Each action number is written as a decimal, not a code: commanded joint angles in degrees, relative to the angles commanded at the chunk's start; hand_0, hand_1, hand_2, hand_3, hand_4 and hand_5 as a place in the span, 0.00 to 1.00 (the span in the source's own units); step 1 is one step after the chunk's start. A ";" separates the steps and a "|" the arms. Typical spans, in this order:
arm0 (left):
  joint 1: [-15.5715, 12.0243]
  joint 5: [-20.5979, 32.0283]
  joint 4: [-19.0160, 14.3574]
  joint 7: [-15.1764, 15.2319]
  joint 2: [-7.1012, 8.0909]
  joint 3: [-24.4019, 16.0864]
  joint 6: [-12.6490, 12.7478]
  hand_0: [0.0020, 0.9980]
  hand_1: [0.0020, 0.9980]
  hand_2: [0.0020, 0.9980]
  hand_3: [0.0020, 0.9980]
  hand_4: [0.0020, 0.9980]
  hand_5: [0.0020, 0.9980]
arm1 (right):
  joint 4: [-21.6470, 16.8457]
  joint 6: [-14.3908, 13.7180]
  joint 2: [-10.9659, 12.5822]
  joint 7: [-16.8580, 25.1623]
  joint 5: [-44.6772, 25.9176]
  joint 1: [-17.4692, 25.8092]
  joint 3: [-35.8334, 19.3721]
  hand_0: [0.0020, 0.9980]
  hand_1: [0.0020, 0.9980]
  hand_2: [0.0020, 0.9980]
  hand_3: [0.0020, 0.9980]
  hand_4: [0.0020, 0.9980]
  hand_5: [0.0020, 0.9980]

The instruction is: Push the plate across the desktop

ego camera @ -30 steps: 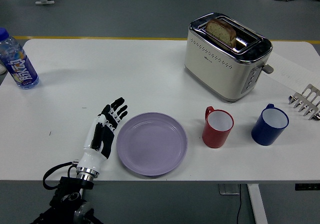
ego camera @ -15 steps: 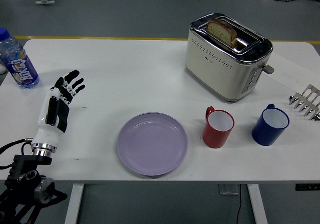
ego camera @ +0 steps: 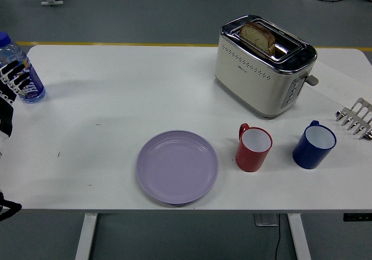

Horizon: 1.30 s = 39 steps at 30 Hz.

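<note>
Comparing with the picture of half a second before, the left hand (ego camera: 13, 77) had moved away to the far left border of the view, where only its black and white fingers (ego camera: 17, 72) were visible, in front of the water bottle (ego camera: 19, 68); one second before, this hand stood just beside the left rim of the plate. The purple plate (ego camera: 177, 166) itself lay at the same place in all three pictures, near the front edge of the white table (ego camera: 133, 91), a little left of the middle, and nothing touched it. To the right of the plate stood a red mug (ego camera: 253, 148), near it but apart, and further right a blue mug (ego camera: 314, 146). Behind the mugs was a cream toaster (ego camera: 264, 67) with a slice of bread (ego camera: 258, 37) standing up from its slot. At the right border a metal rack (ego camera: 356, 118) was seen only partly. Beyond the table the room showed a grey floor (ego camera: 128, 10) with a yellow line (ego camera: 116, 43) along the far edge of the table. The fingers of the left hand looked stretched and held nothing, though whether they touched the bottle I could not tell. The right hand was not visible.
</note>
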<state>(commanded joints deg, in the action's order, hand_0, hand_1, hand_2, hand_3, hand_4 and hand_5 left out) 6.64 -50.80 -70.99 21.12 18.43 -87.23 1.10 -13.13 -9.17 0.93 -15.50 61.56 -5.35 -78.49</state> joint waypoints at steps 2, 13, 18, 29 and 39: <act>-0.01 -0.06 1.13 -2.74 0.56 -1.82 -2.17 0.74 0.77 0.76 0.71 0.51 1.00 | -0.06 0.01 -0.01 -0.19 0.26 0.06 -0.11 0.67 0.63 0.73 0.70 0.44 0.50; 0.18 0.74 2.49 -19.29 2.17 -8.84 -10.73 0.74 0.77 0.75 0.71 0.51 1.00 | 0.06 -0.09 0.00 0.16 -0.07 0.02 -0.06 0.67 0.63 0.73 0.70 0.44 0.50; 0.69 1.85 3.07 -21.69 2.70 -9.63 -13.00 0.74 0.77 0.76 0.72 0.52 1.00 | 0.10 -0.05 0.04 0.21 -0.04 -0.10 -0.09 0.67 0.63 0.73 0.70 0.44 0.50; 0.79 2.44 4.82 -21.76 2.41 -9.82 -13.10 0.74 0.77 0.76 0.72 0.53 1.00 | 0.12 -0.16 -0.02 0.16 -0.19 -0.14 0.04 0.67 0.63 0.73 0.70 0.44 0.50; 0.95 2.73 5.76 -21.13 2.20 -10.14 -11.66 0.75 0.77 0.76 0.72 0.54 1.00 | 0.17 -0.15 0.04 0.26 0.06 -0.31 -0.11 0.67 0.63 0.73 0.70 0.44 0.50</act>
<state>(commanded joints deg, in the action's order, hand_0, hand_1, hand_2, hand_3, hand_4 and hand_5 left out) 7.59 -48.08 -65.22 -0.01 20.63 -97.36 -10.56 -12.96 -9.32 0.97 -15.24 61.62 -5.66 -78.60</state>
